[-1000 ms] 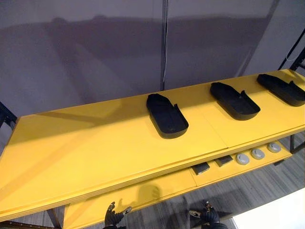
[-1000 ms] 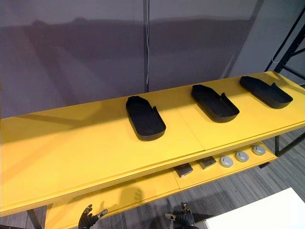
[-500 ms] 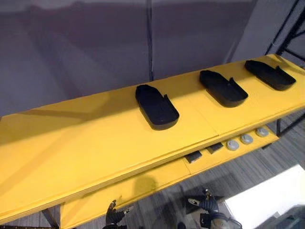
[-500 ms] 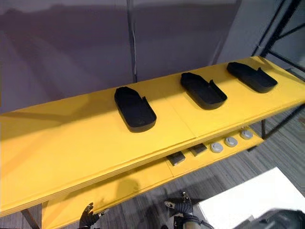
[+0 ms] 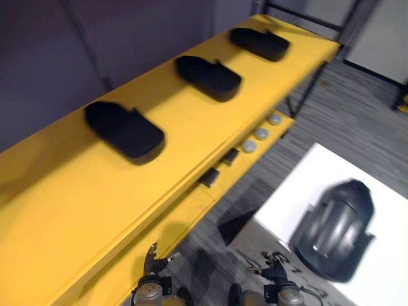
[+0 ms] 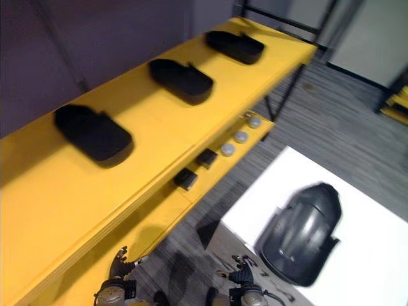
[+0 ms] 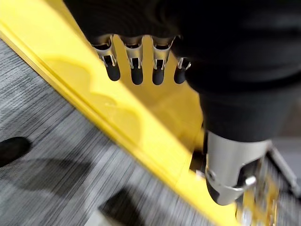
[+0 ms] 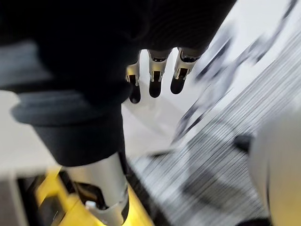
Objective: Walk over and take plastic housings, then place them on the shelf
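Yellow shelf [image 5: 76,191] takes the left half of my head view, running from 7 o'clock up to 1 o'clock. It has a top board plus a lower tier [image 5: 175,223] sticking out under its floor-side edge.

White counter [image 5: 382,261] sits at 4 o'clock, apart from the shelf, with grey carpet floor [image 5: 357,108] between them and beyond.

Dark grey housing [image 5: 333,229] lies on the white counter at 4 o'clock, nothing touching it. This is the one still on the pickup side.

Three more are on the shelf's top board, in a row along its length and well apart from each other:
- near black housing [image 5: 124,131] at 10 o'clock
- middle black housing [image 5: 208,78] at 12 o'clock
- far black housing [image 5: 259,43] at 1 o'clock, close to the shelf's end

My left hand [image 5: 153,266] is low at 7 o'clock. Fingers [image 7: 136,70] hang straight and relaxed, empty, over the yellow edge with carpet beside it.

My right hand [image 5: 273,271] is low at 5 o'clock, by the near corner of the white counter. Fingers [image 8: 155,84] are relaxed, nothing in them; what lies past them is too blurred to read.

On the lower tier, two dark blocks [image 5: 208,177] sit near the view's centre. Three grey discs [image 5: 261,133] run on from them in a line toward 2 o'clock.
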Controlling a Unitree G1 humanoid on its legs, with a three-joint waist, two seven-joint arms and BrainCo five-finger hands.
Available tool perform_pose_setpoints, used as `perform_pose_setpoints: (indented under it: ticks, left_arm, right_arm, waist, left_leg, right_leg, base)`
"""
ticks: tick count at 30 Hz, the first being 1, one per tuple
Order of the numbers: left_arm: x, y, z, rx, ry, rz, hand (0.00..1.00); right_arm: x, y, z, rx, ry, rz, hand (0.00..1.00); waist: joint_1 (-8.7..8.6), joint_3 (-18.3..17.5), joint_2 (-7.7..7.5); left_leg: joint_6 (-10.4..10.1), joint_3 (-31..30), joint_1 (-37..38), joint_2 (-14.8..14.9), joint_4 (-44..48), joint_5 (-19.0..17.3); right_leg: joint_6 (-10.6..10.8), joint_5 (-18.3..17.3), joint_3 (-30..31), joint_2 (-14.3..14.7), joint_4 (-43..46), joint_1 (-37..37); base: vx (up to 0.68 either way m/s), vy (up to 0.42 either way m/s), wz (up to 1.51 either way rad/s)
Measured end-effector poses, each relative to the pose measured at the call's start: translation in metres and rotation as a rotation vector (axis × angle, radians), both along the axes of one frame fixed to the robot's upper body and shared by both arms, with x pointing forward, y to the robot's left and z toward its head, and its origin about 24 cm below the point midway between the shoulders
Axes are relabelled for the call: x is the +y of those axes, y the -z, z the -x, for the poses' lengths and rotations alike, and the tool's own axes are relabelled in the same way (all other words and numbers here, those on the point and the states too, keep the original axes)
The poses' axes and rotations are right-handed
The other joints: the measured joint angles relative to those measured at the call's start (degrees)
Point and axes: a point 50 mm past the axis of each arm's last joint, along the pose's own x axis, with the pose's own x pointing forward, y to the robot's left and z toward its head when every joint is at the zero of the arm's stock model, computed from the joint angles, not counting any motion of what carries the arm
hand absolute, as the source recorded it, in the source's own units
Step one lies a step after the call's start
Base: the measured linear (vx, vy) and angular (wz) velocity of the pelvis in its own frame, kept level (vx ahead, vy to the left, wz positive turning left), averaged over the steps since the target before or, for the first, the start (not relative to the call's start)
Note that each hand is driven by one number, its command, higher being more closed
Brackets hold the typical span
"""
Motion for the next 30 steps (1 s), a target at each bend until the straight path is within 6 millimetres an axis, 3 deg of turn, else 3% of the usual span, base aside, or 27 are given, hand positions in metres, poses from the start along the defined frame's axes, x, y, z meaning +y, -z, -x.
perform_pose_setpoints:
  ticks: [3,5,7,8,11,12,14,15,16,18,20,22,23,24,30]
  left_arm:
    - [-0.005,0.003,0.001,0.02,0.032,0.01,0.0]
    - [-0.006,0.006,0.005,0.035,0.043,0.007,0.0]
    - [0.002,0.01,0.016,0.069,0.035,-0.012,0.0]
    - [0.003,0.012,0.019,0.082,0.034,-0.013,0.0]
    - [0.0,0.017,0.025,0.116,0.033,-0.002,0.0]
    - [0.0,0.017,0.025,0.118,0.034,0.0,0.0]
    - [-0.001,0.017,0.024,0.117,0.034,0.001,0.0]
    - [-0.001,0.019,0.027,0.128,0.031,0.004,0.0]
    - [-0.001,0.02,0.029,0.134,0.027,0.006,0.0]
    - [0.003,0.022,0.033,0.144,-0.002,0.016,0.0]
    - [0.001,0.021,0.029,0.137,-0.001,0.02,0.0]
    - [0.002,0.023,0.032,0.143,-0.018,0.03,0.0]
    - [0.001,0.023,0.032,0.146,-0.019,0.034,0.0]
    - [0.001,0.023,0.032,0.146,-0.019,0.034,0.0]
    - [0.006,0.024,0.033,0.154,-0.019,0.021,0.0]
  right_arm:
    - [-0.006,0.0,0.003,0.003,0.038,0.008,0.0]
    - [-0.004,0.001,0.004,0.007,0.037,0.001,0.0]
    - [0.004,0.001,0.002,0.002,0.03,-0.017,0.0]
    - [0.005,0.001,0.001,0.002,0.028,-0.015,0.0]
    - [-0.001,0.003,0.008,0.019,0.029,0.001,0.0]
    - [0.0,0.004,0.009,0.021,0.029,0.0,0.0]
    - [-0.001,0.004,0.009,0.022,0.031,0.002,0.0]
    - [-0.002,0.004,0.011,0.026,0.034,0.006,0.0]
    - [-0.002,0.004,0.012,0.028,0.035,0.007,0.0]
    - [-0.002,0.004,0.009,0.022,0.039,0.013,0.0]
    - [-0.005,0.005,0.011,0.037,0.042,0.02,0.0]
    - [-0.007,0.007,0.015,0.05,0.049,0.025,0.0]
    - [-0.01,0.006,0.015,0.047,0.064,0.027,0.0]
    - [-0.013,0.008,0.021,0.057,0.091,0.027,0.0]
    - [-0.013,0.01,0.029,0.067,0.162,-0.003,0.0]
  waist:
    - [-0.47,0.0,-0.24]
    - [-0.22,0.2,0.13]
    - [0.78,0.1,0.44]
    - [0.91,0.2,0.24]
    - [0.44,1.1,1.5]
    - [0.01,1.5,1.87]
    - [0.62,2.6,1.95]
    - [1.51,3.1,2.13]
    - [1.65,3.2,2.19]
    - [2.06,3.7,2.28]
    - [2.04,3.8,2.2]
    - [2.14,3.5,2.65]
    - [1.95,3.1,3.46]
    - [1.77,2.6,3.57]
    - [1.24,1.9,3.66]
  left_leg:
    - [-0.7,1.6,1.4,0.5,-0.7,0.6]
    - [-0.8,3.9,2.6,1.5,-1.2,0.6]
    - [-2.3,8.7,4.3,3.2,-2.3,0.3]
    - [-2.8,9.2,5.1,3.3,-2.3,0.5]
    - [-4.7,9.7,6.1,5.5,0.4,-0.4]
    - [-5.6,10.0,5.3,7.6,3.5,-2.3]
    - [-7.9,6.3,4.9,8.3,5.9,-6.6]
    - [-7.9,-0.5,4.7,6.2,6.3,-8.9]
    - [-7.7,-4.4,4.5,4.9,6.3,-9.1]
    - [-5.8,-18.9,3.4,-0.3,7.0,-9.3]
    - [-5.8,-25.5,2.2,-2.7,7.1,-9.3]
    - [-4.5,-26.8,2.5,-2.6,4.9,-8.2]
    - [-3.8,-26.5,2.5,-1.8,2.8,-5.2]
    - [-3.3,-25.8,3.5,-1.9,1.1,-4.5]
    - [-2.6,-23.2,7.4,-2.8,-3.7,-3.9]
  right_leg:
    - [-0.4,3.7,2.9,0.5,-5.9,1.6]
    - [-1.5,1.8,-4.8,-1.0,-5.0,1.5]
    - [-2.0,1.1,-19.0,-4.3,1.2,0.3]
    - [-1.8,0.9,-19.2,-4.4,1.4,0.4]
    - [-1.9,0.7,-16.3,-2.0,0.7,0.8]
    - [-2.2,0.6,-15.9,-0.9,0.7,0.7]
    - [-2.5,0.3,-13.1,1.0,1.0,0.6]
    - [-3.0,0.0,-10.2,2.3,1.5,0.5]
    - [-3.2,-0.1,-8.9,2.9,1.6,0.7]
    - [-4.6,0.3,-4.3,4.7,1.4,0.5]
    - [-4.5,0.4,-2.3,4.4,1.2,0.8]
    - [-4.2,0.5,-0.8,4.6,1.0,1.6]
    - [-3.9,0.3,-0.3,4.9,1.0,1.9]
    - [-3.5,0.0,0.9,4.8,0.8,2.0]
    - [-2.8,-0.4,2.9,4.4,0.9,2.6]
  base:
    - [-0.12,0.012,-0.61]
    - [-0.15,0.005,-0.59]
    - [-0.06,-0.015,-0.89]
    - [-0.07,-0.054,-0.61]
    - [-0.1,-0.126,-0.41]
    - [-0.06,-0.145,-0.36]
    - [-0.05,-0.138,-0.81]
    - [-0.03,-0.067,-1.11]
    - [0.02,0.004,-1.19]
    - [0.06,0.031,-0.98]
    - [0.04,-0.015,-0.61]
    - [0.06,-0.02,-0.57]
    - [0.1,0.036,-0.35]
    - [0.14,0.093,-0.29]
    - [0.15,0.105,-0.2]
